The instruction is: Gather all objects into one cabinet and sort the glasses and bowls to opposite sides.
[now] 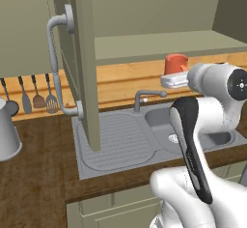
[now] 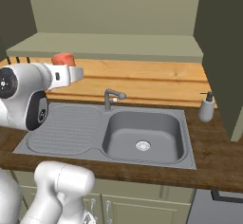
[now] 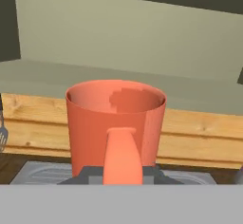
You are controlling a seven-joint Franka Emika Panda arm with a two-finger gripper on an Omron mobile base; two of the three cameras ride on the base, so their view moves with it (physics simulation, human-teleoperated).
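Kitchen sink (image 1: 120, 140) set in a wooden counter, olive cabinet (image 1: 84, 63) door swung open above it.

From the left base view, the coral-orange mug (image 1: 175, 64) hangs in the air above the sink, just below the cabinet's open shelf, held out at the end of the white arm. From the right base view, the mug shows above the arm's wrist, with the faucet (image 2: 113, 97) beneath. From the hand view, the gripper (image 3: 122, 172) is clenched on the mug's handle, mug upright.
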